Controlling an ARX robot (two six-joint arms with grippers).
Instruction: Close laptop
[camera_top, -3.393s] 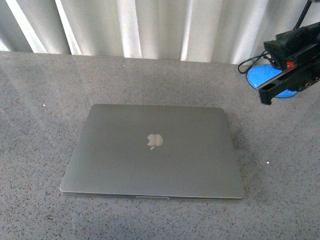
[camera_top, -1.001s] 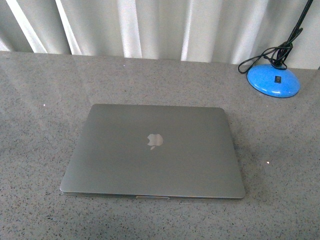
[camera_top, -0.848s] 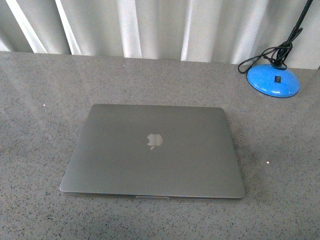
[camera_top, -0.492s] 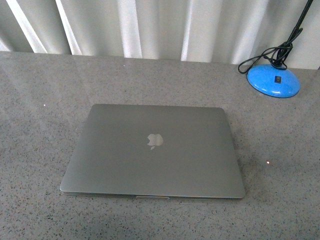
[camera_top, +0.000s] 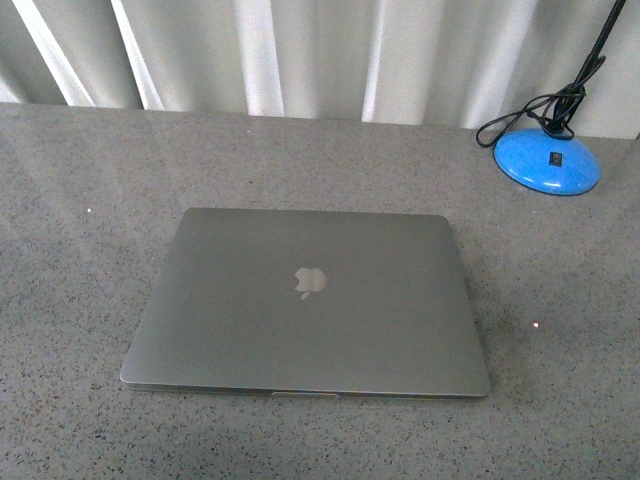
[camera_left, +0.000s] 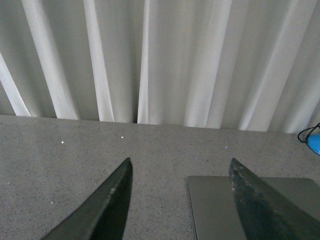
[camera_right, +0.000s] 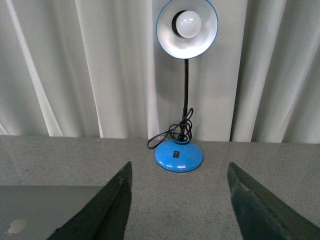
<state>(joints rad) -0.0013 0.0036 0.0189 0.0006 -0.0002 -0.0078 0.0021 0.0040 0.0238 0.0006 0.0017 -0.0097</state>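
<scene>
The laptop (camera_top: 306, 303) lies shut and flat in the middle of the grey table, lid up with the pale apple logo showing. Neither arm shows in the front view. In the left wrist view my left gripper (camera_left: 180, 172) is open and empty, held above the table, with a far corner of the laptop (camera_left: 220, 205) below it. In the right wrist view my right gripper (camera_right: 179, 172) is open and empty, with a part of the laptop lid (camera_right: 40, 210) beside one finger. Neither gripper touches the laptop.
A blue desk lamp (camera_top: 547, 163) with a black cord stands at the back right of the table; the right wrist view shows its base (camera_right: 178, 155) and shade. White curtains (camera_top: 300, 50) hang behind the grey speckled table (camera_top: 80, 200).
The right gripper, seen at the right edge by the lamp 3.4 s ago, has left the front view. The laptop has stayed shut and still.
</scene>
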